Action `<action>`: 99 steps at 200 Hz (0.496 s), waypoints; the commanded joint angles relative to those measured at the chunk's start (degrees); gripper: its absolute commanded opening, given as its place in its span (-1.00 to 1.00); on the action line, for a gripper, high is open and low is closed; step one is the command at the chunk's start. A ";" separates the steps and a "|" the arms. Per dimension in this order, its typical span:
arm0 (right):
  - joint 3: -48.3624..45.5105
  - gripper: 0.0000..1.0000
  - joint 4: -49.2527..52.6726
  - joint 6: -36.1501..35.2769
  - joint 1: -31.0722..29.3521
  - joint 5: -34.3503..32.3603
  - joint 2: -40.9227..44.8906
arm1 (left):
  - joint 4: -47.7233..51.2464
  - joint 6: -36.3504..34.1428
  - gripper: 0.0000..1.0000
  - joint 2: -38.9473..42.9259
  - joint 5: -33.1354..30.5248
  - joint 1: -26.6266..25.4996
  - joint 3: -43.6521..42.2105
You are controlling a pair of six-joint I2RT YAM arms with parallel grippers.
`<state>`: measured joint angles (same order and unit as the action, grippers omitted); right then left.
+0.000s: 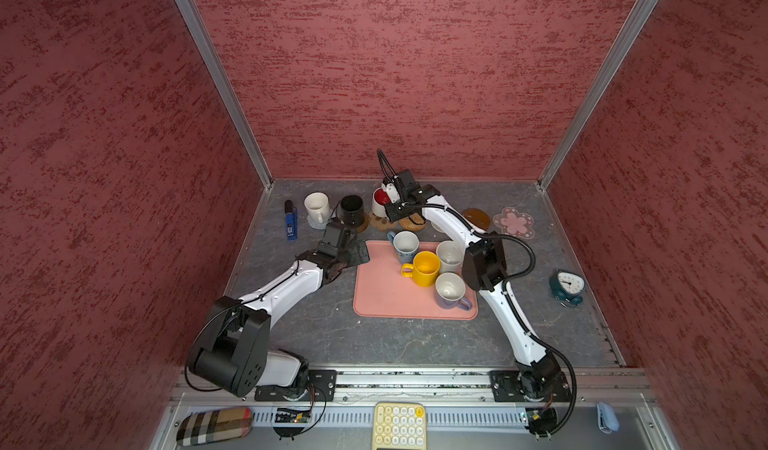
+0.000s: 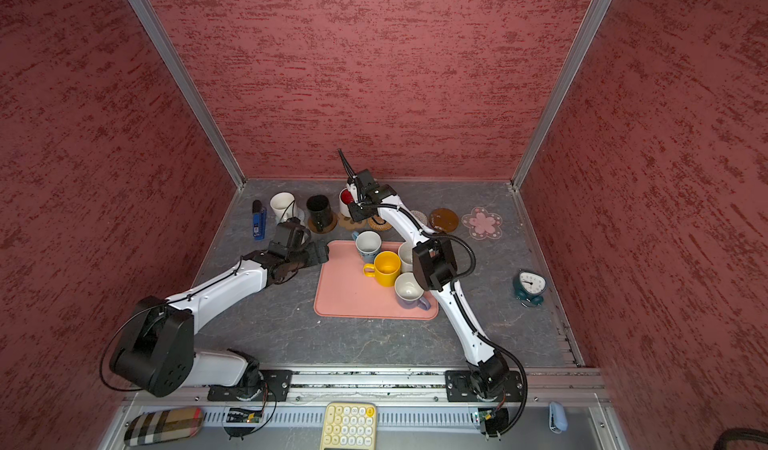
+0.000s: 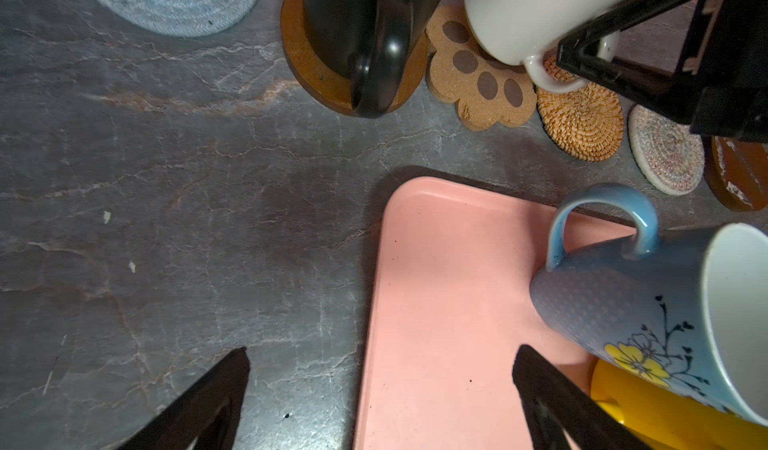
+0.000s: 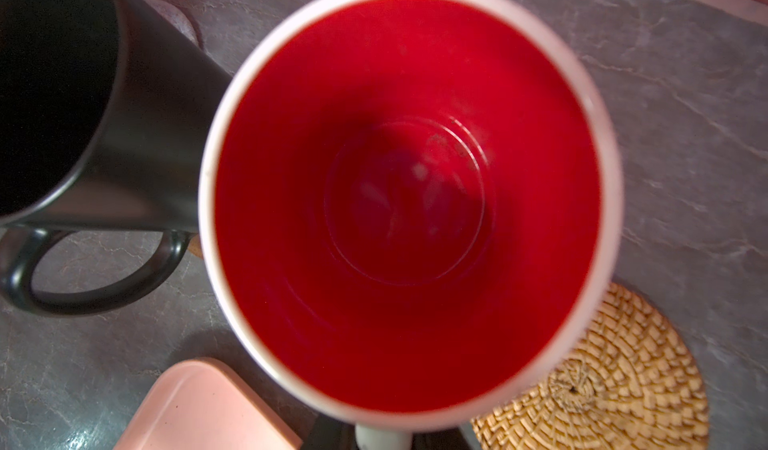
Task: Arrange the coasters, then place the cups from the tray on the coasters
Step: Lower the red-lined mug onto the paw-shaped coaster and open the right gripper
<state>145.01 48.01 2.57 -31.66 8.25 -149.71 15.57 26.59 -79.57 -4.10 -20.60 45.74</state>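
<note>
My right gripper is shut on the handle of the white cup with the red inside. That cup hangs tilted over the tan paw coaster. A white cup stands on the grey woven coaster, and a black cup on a brown disc. The wicker, beige woven, brown and pink flower coasters lie bare. Blue, yellow, white and lavender cups stand on the tray. My left gripper is open over the tray's far left corner.
A blue lighter lies by the left wall and a teal alarm clock stands at the right. In front of the table, a yellow keypad and a plaid case lie on the rail shelf. Red walls close in three sides.
</note>
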 commanded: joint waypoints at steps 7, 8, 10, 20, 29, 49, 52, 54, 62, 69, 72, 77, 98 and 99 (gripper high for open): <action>2.93 -1.00 -1.67 -1.99 0.20 1.24 0.49 | -0.73 0.50 0.99 -0.10 0.31 0.39 -0.49; 2.96 -1.00 -1.59 -1.97 0.20 1.24 0.52 | -0.77 0.49 0.99 -0.12 0.31 0.39 -0.53; 2.94 -1.00 -1.49 -1.96 0.20 1.24 0.53 | -0.78 0.48 0.99 -0.07 0.32 0.39 -0.51; 2.92 -1.00 -1.13 -2.04 0.21 1.15 0.41 | -0.87 0.48 0.99 -0.01 0.23 0.46 -0.58; 2.91 -1.00 -0.85 -2.19 0.19 1.15 0.50 | -0.83 0.57 0.99 0.02 0.31 0.52 -0.57; 2.92 -1.00 -0.37 -2.43 0.27 0.76 0.52 | -1.05 0.71 0.99 -0.25 0.41 0.51 -0.57; 2.93 -1.00 -0.35 -2.43 0.22 0.72 0.51 | -1.05 0.66 0.99 -0.36 0.41 0.52 -0.63; 2.96 -1.00 -0.30 -2.45 0.20 0.65 0.48 | -1.07 0.72 0.99 -0.42 0.41 0.49 -0.64; 2.93 -1.00 -0.11 -2.57 0.19 0.47 0.49 | -1.03 0.80 0.99 -0.58 0.52 0.51 -0.56; 2.84 -1.00 -0.06 -2.57 0.21 0.36 0.49 | -1.07 0.82 0.99 -0.66 0.67 0.46 -0.48; 2.87 -1.00 0.00 -2.57 0.20 0.36 0.51 | -1.07 0.77 0.99 -0.67 0.67 0.47 -0.52; 2.87 -1.00 -0.02 -2.60 0.19 0.51 0.52 | -1.07 0.82 0.99 -0.64 0.66 0.51 -0.56; 2.87 -1.00 -0.09 -2.40 0.11 1.32 0.34 | -0.96 0.83 0.99 -0.58 0.58 0.56 -0.59; 2.89 -1.00 -0.06 -2.44 0.11 1.28 0.36 | -0.97 0.83 0.99 -0.58 0.54 0.56 -0.57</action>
<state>145.01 50.04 1.91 -31.66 8.40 -149.71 15.42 27.00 -79.61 -3.90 -20.51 45.74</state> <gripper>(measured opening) 0.180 0.994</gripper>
